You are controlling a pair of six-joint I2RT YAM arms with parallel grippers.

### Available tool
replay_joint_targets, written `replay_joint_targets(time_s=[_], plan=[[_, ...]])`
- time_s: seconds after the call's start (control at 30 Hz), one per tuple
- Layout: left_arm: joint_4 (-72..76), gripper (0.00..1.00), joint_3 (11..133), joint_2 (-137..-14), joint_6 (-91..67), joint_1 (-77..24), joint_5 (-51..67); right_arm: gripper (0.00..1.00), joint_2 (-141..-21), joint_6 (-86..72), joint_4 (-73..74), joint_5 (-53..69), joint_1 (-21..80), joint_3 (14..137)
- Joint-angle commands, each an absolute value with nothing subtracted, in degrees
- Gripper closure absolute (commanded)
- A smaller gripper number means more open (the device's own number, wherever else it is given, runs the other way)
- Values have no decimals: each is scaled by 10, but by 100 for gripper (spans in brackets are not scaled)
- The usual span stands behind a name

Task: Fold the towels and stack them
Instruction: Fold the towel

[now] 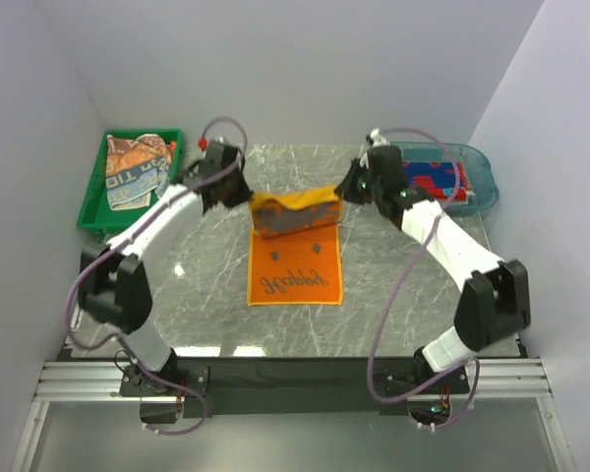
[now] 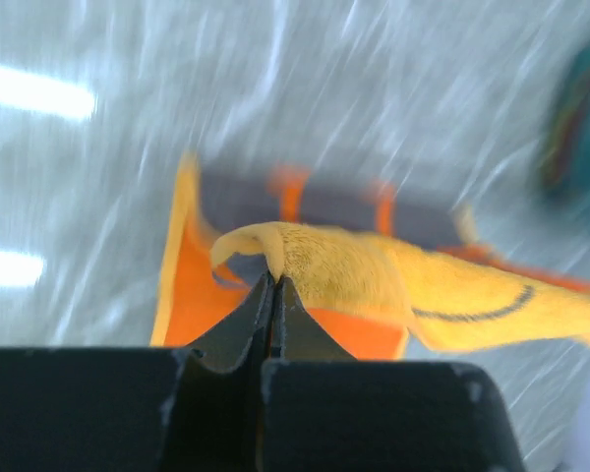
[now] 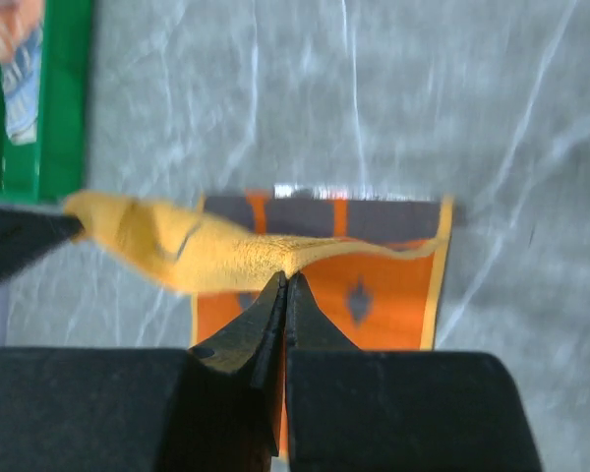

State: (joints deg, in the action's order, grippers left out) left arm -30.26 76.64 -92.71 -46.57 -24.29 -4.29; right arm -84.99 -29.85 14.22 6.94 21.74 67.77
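Observation:
An orange towel [image 1: 295, 270] with a grey band and dark lettering lies in the middle of the marble table, its far edge lifted and curled back over itself. My left gripper [image 1: 248, 200] is shut on that edge's left corner [image 2: 275, 258]. My right gripper [image 1: 346, 193] is shut on the right corner [image 3: 290, 267]. The yellow underside [image 3: 206, 258] of the raised edge sags between the two grippers above the flat orange part [image 3: 383, 305]. More towels [image 1: 138, 169] lie in the green tray, and a red and blue one [image 1: 435, 183] sits in the blue tub.
The green tray [image 1: 93, 202] stands at the table's far left corner, just behind my left arm. The clear blue tub [image 1: 480, 177] stands at the far right corner beside my right arm. Grey walls close in on three sides.

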Motion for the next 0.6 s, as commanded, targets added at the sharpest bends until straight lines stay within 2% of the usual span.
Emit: replay_joint_targets(time_s=[0.0, 0.2, 0.33, 0.47, 0.57], plan=[[-322, 99, 905, -991, -421, -211, -4, 100, -902, -243, 156, 73, 200, 789], [-313, 99, 1032, -1085, -412, -169, 29, 100, -1013, -224, 152, 115, 170, 912], [-300, 99, 1043, -1106, -410, -150, 51, 100, -1036, -229, 148, 145, 161, 933], [-276, 99, 986, -1081, -416, -150, 76, 100, -1025, -232, 145, 168, 161, 903], [-237, 99, 876, -1018, -434, -150, 102, 100, -998, -244, 134, 198, 160, 840]])
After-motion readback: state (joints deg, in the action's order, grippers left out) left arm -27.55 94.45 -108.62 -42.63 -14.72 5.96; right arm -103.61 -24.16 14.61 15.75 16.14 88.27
